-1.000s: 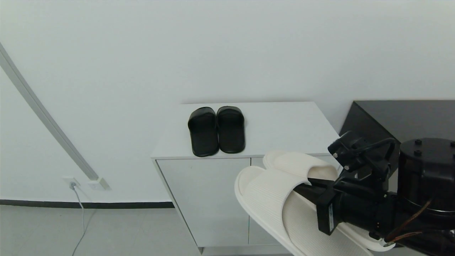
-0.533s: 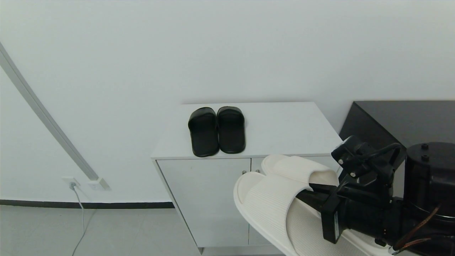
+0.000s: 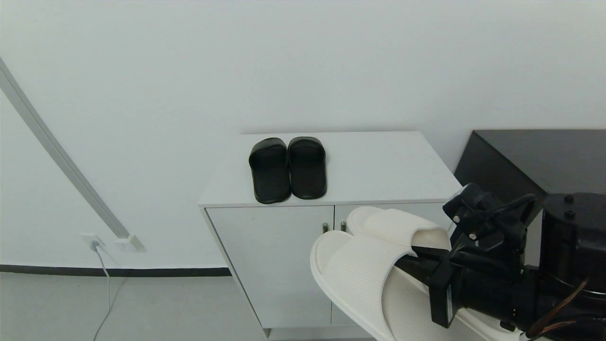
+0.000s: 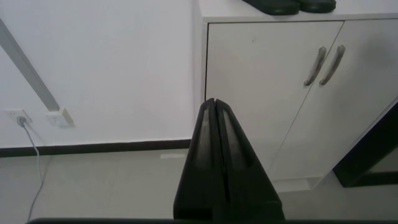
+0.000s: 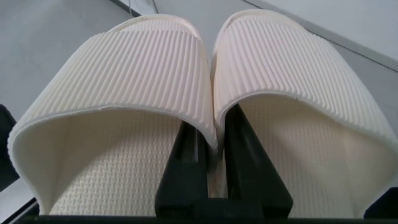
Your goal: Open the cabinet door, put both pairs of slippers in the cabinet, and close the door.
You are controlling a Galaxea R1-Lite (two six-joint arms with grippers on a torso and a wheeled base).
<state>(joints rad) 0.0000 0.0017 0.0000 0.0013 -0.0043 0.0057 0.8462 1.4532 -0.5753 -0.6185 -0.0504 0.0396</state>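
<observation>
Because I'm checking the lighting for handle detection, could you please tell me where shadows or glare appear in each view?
Head view: soft, even light; no glare on the cabinet top, and the black slippers cast a faint shadow. Left wrist view: a shadow falls across the door by the handles. Right wrist view: the white slippers are evenly lit, dark only beneath their straps.
</observation>
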